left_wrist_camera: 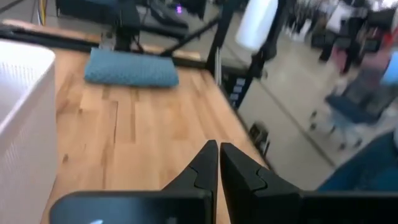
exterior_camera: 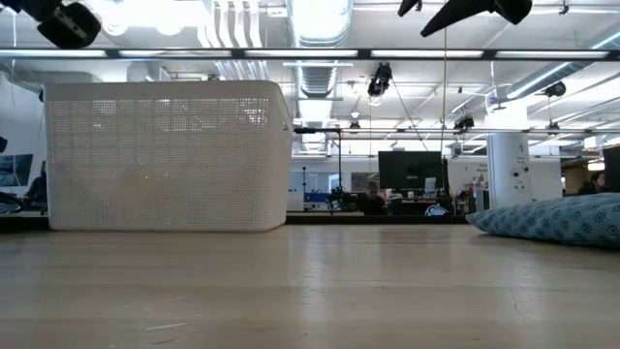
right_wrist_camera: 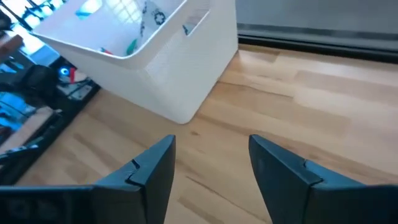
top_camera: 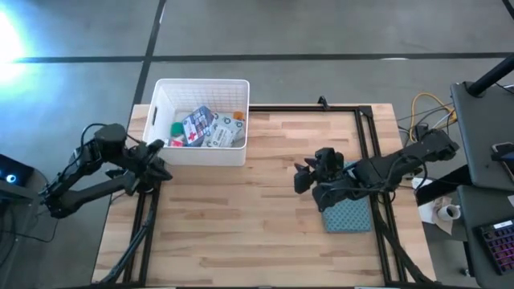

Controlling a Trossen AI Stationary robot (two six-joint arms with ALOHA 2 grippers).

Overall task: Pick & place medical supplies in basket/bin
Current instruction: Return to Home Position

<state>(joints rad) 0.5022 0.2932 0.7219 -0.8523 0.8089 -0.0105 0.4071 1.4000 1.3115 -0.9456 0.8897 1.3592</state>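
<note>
The white slotted bin (top_camera: 201, 120) stands at the table's far left; it also shows in the low view (exterior_camera: 167, 155) and the right wrist view (right_wrist_camera: 143, 50). Inside lie several medical supplies (top_camera: 205, 128): a blue-white pouch, white packs, a green piece, red and orange bits. My left gripper (top_camera: 161, 160) hovers shut just left of the bin's near corner; its fingertips (left_wrist_camera: 217, 149) point across the table. My right gripper (top_camera: 301, 177) hangs open over the table's right half, empty, its fingers (right_wrist_camera: 211, 149) facing the bin.
A blue-grey cloth pad (top_camera: 349, 213) lies flat on the table under the right arm, near the right edge; it shows too in the low view (exterior_camera: 552, 218) and the left wrist view (left_wrist_camera: 130, 68). Bare wood (top_camera: 241, 225) spreads between the two arms. A black frame borders the table.
</note>
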